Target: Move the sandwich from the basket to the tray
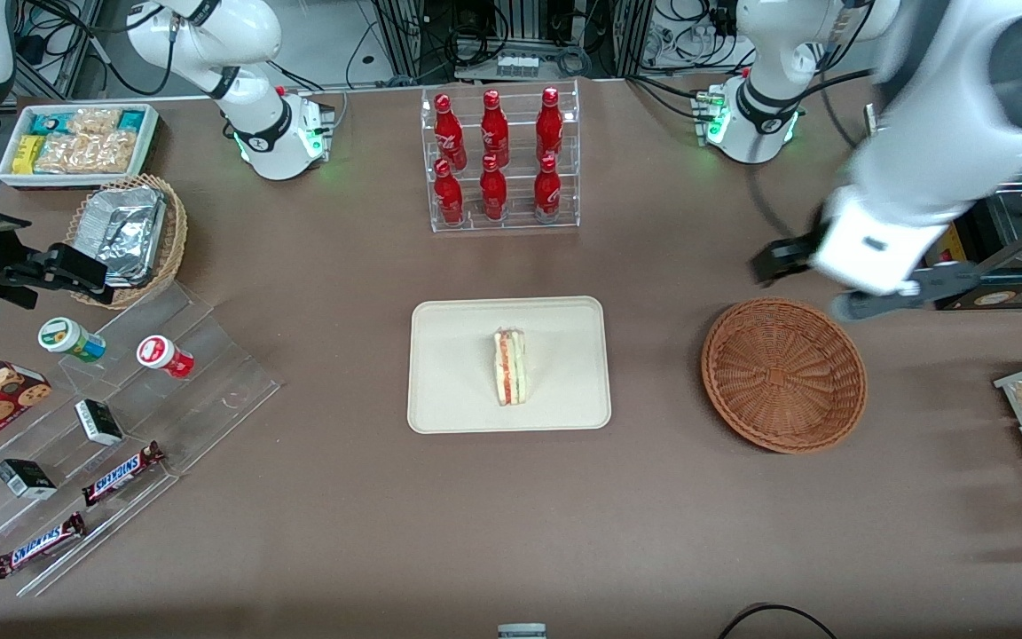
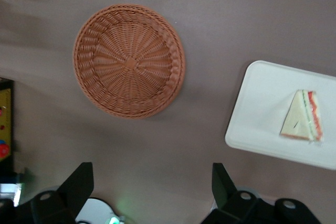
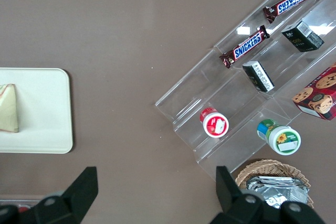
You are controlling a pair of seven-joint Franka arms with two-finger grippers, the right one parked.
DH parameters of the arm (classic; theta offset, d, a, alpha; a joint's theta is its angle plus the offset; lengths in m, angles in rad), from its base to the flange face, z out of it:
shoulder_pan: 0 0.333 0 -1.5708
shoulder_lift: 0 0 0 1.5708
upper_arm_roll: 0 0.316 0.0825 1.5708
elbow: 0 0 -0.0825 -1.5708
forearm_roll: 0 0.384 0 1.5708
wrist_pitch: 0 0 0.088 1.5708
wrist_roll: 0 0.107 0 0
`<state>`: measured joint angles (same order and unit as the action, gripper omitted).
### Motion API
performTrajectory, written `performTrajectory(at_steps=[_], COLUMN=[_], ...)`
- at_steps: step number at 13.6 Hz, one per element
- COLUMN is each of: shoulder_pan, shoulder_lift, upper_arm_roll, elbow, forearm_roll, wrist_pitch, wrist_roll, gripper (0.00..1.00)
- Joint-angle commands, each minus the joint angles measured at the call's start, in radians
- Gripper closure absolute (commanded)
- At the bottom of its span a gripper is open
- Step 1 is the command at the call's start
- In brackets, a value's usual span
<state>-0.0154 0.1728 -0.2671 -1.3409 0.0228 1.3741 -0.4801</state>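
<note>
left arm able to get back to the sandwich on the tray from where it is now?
Probably yes. The sandwich lies uncovered on the tray; the end effector, open and empty, hangs above the table near the basket.

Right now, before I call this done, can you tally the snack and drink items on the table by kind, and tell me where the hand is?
Red bottles: 6
Snickers bars: 2
Sandwich, on the tray: 1
Total: 9
The basket holds nothing. The hand hangs open above the table beside the basket.
</note>
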Motion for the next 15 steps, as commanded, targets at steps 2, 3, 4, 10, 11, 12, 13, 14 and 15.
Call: performTrajectory(at_steps=[2,3,4,10,11,12,13,14,15], shoulder_pan=[0.121,0.142,0.164,0.048,0.043,0.043,0.045,0.048,0.048], shoulder_lift=[-0.056,-0.068,-0.09,-0.196,-0.199,-0.196,-0.196,-0.191,-0.187], upper_arm_roll=[-0.009,-0.009,-0.009,0.218,0.242,0.25,0.255,0.253,0.249], elbow=[-0.046,-0.063,-0.085,-0.196,-0.195,-0.185,-0.179,-0.178,-0.173], forearm_roll=[-0.035,-0.035,-0.037,-0.034,-0.034,-0.035,-0.034,-0.034,-0.03], wrist_pitch=[-0.052,-0.053,-0.052,-0.021,-0.021,-0.02,-0.014,-0.012,-0.012], wrist_roll=[0.219,0.262,0.297,0.541,0.575,0.593,0.594,0.586,0.58], gripper=[0.01,0.01,0.01,0.01,0.01,0.01,0.01,0.01,0.01])
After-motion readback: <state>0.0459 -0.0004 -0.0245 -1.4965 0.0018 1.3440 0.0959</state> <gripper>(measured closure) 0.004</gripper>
